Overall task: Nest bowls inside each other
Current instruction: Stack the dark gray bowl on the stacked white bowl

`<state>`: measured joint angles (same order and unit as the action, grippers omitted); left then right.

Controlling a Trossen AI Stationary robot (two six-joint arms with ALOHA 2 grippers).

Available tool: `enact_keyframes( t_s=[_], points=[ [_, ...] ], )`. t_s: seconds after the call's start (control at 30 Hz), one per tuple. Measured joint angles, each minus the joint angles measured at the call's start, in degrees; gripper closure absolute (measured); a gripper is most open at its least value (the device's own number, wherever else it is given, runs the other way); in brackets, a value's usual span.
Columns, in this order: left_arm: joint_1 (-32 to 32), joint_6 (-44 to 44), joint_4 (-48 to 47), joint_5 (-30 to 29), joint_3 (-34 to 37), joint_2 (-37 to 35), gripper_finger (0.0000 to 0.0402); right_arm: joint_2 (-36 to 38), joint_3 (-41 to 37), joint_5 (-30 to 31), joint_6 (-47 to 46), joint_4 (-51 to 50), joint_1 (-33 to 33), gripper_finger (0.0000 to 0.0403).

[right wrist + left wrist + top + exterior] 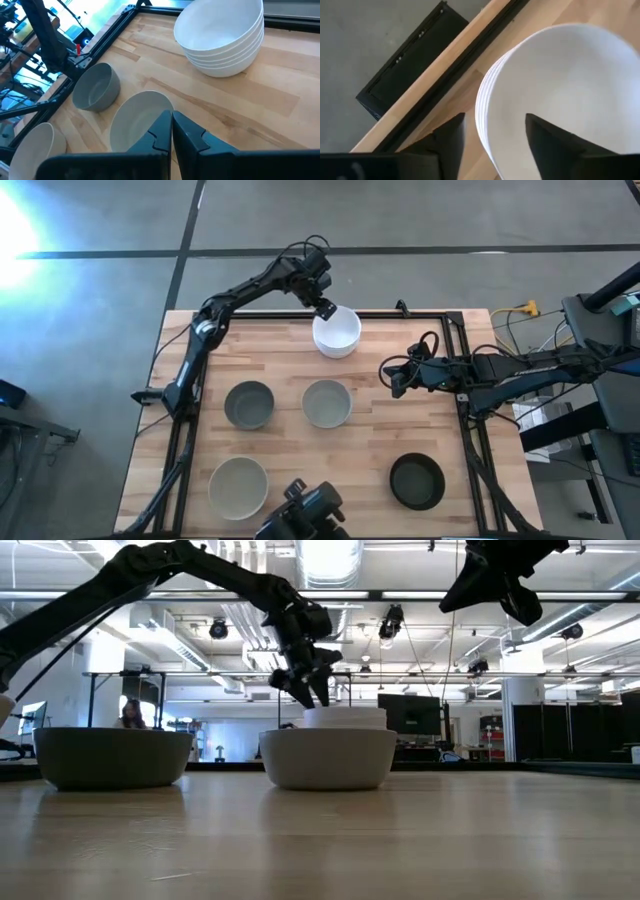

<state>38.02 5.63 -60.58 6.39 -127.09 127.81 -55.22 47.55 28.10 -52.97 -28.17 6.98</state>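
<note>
Taking the white stack (336,332) as landmark, near to far: the off-white bowl (238,485) and black bowl (417,481) sit farthest on the near side of it, then the dark grey bowl (249,404) and pale grey bowl (327,403) a row closer, all plain, round, smooth, standing apart on the wooden table (300,450). The stack itself is several white bowls nested, rims layered, at the table's far edge by the black frame rail (470,65). Left gripper (327,310) is at the stack's far rim, fingers (550,145) spread either side of the rim and gripping nothing; right gripper (397,380) hangs off to the stack's right, jaws closed and empty.
</note>
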Motion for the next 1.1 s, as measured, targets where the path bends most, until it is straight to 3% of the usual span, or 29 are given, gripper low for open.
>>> enact_keyframes(
  t_s=[0.33, 0.53, 0.8, 1.1],
  points=[
    [0.04, -0.16, -1.48, 0.12, 0.10, -6.27, 0.0187, -0.04, 0.00, -0.20, -0.40, 0.16, 0.00, 0.0394],
    [-1.43, -0.65, -2.11, 2.27, 4.48, -13.69, 0.0187, -0.04, 0.00, -0.20, -0.42, 0.72, 0.00, 0.0394],
    [-5.08, 0.07, 2.12, 3.31, 24.04, -28.88, 0.0187, -0.06, 0.02, -1.82, 1.40, 3.41, 0.00, 0.0394],
    [-14.75, 14.12, 11.39, 4.64, 52.30, -50.68, 0.0187, -0.07, 0.04, -4.49, 5.79, 4.95, 0.00, 0.0394]
  ],
)
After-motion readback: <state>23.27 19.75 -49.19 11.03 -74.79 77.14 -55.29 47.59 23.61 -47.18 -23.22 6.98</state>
